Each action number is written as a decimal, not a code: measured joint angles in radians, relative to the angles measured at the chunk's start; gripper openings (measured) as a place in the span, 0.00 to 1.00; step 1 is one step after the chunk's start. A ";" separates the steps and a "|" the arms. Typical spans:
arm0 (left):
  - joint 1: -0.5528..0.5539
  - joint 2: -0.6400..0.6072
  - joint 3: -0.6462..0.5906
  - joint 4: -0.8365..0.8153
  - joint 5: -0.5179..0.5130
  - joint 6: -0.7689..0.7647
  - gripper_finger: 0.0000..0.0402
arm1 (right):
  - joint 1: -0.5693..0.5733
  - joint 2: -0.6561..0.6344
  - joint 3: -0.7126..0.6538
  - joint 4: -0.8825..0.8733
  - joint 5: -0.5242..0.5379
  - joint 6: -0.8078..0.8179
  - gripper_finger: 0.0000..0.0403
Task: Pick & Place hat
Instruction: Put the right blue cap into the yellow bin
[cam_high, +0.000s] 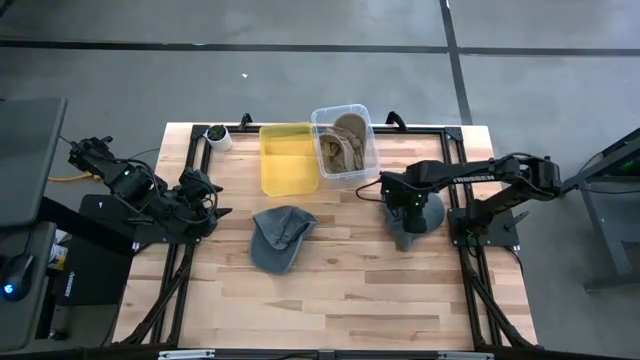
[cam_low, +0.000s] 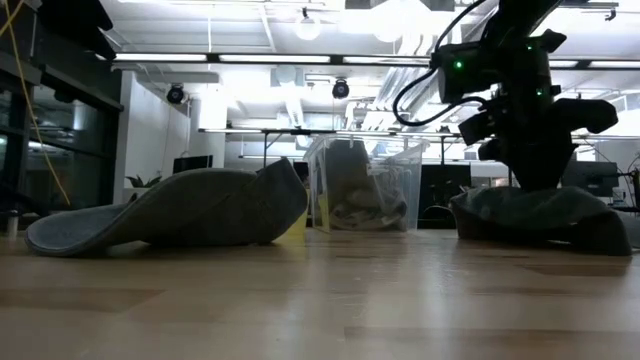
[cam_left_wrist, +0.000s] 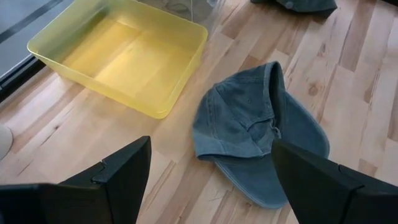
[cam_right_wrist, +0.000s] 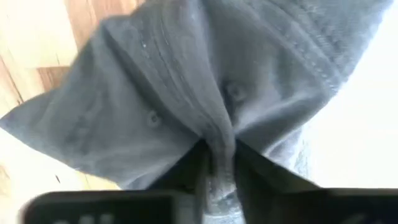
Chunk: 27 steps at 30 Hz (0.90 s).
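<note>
Two grey-blue denim caps lie on the wooden table. One cap (cam_high: 280, 236) (cam_left_wrist: 258, 127) (cam_low: 170, 212) lies on its side in the table's middle, with nothing touching it. My left gripper (cam_high: 210, 204) (cam_left_wrist: 210, 146) is open and hovers to that cap's left, pointing at it. The other cap (cam_high: 420, 222) (cam_low: 540, 215) (cam_right_wrist: 186, 93) sits on the right part of the table. My right gripper (cam_high: 408, 208) (cam_low: 532, 175) (cam_right_wrist: 217, 165) stands over this cap and is shut on it. My right gripper pinches a raised fold of the crown cloth (cam_right_wrist: 217, 140) of the right-hand cap between its two fingers. The fingers come from above, pointing down. The cloth bunches into creases toward the pinch. The cap's lower edge (cam_low: 530, 236) rests on the table.
A yellow bin (cam_high: 288, 158) (cam_left_wrist: 124, 56) stands empty at the far middle. Right of it is a clear bin (cam_high: 345, 140) (cam_low: 365, 190) holding tan caps. A white cup (cam_high: 217, 137) sits at the far left. Bare wood (cam_high: 340, 290) lies along the near side.
</note>
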 joint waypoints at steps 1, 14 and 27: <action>0.000 0.000 0.000 0.000 0.002 0.000 0.77 | 0.000 0.000 0.000 0.004 0.000 0.005 0.10; 0.000 0.000 0.000 0.001 0.007 -0.024 0.77 | 0.030 0.000 0.006 0.009 -0.079 0.201 0.01; 0.000 0.000 0.000 0.059 0.014 -0.027 0.77 | 0.119 0.000 0.236 -0.116 -0.040 0.226 0.00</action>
